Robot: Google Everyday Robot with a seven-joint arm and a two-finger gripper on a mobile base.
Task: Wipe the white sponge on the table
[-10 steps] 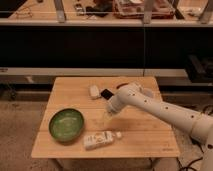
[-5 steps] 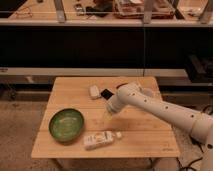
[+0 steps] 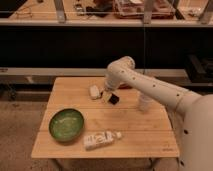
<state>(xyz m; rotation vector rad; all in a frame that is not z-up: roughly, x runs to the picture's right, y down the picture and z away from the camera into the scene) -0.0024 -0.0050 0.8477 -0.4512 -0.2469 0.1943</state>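
The white sponge (image 3: 94,91) lies on the far left-middle part of the light wooden table (image 3: 135,130). My gripper (image 3: 106,95) hangs from the bent white arm, pointing down just to the right of the sponge, between it and a small black device (image 3: 114,99). The gripper is open and holds nothing. I cannot tell whether it touches the sponge.
A green bowl (image 3: 66,124) sits at the front left. A white bottle with a cap (image 3: 101,139) lies on its side near the front edge. A translucent cup (image 3: 144,102) stands partly behind my arm. Dark shelving runs behind the table.
The wrist has risen, so the arm now arches higher over the table's back. The gripper tip is now beside the sponge. The sponge, bowl and bottle have not moved.
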